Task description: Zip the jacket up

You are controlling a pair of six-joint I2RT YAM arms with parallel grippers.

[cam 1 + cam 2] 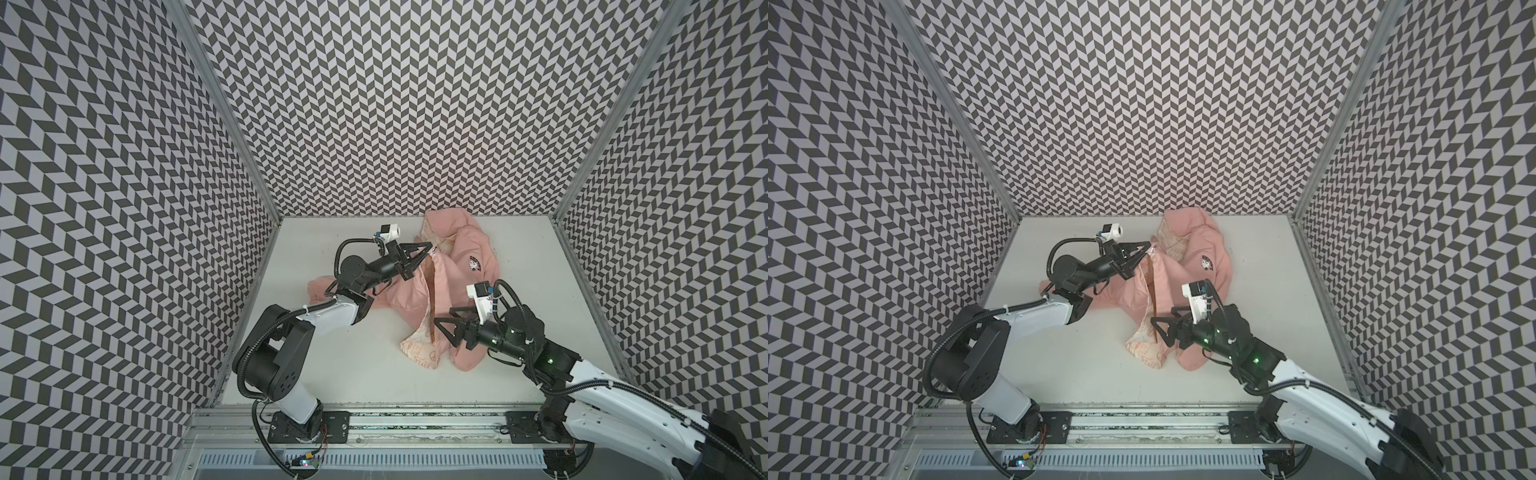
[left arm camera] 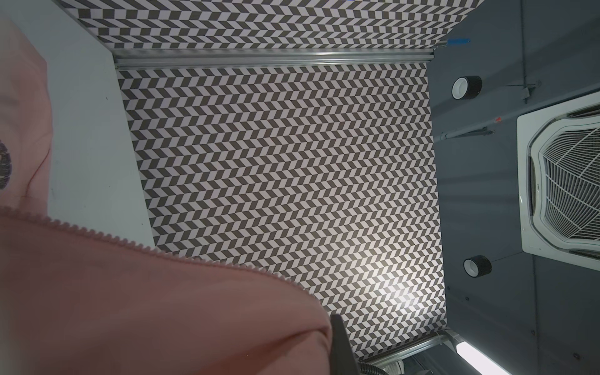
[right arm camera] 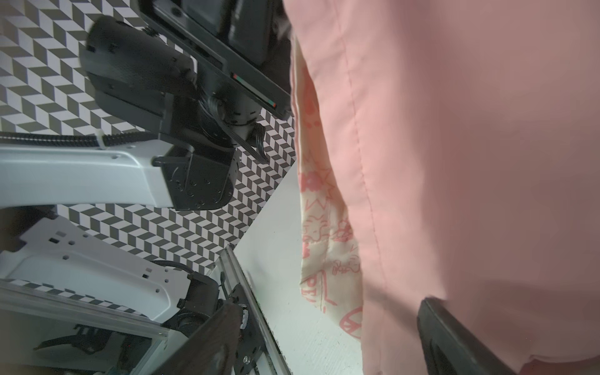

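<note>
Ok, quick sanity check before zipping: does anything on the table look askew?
Yes. The salmon-pink child's jacket lies crumpled and unzipped on the white table, front edges splayed apart, with its cream printed lining flipped outward beside the open right tool. The shut left tool pinches one zipper edge.

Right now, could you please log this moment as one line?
jacket: unzipped, crumpled on table | left pincer: shut on zipper edge | right pincer: open at lower front
</note>
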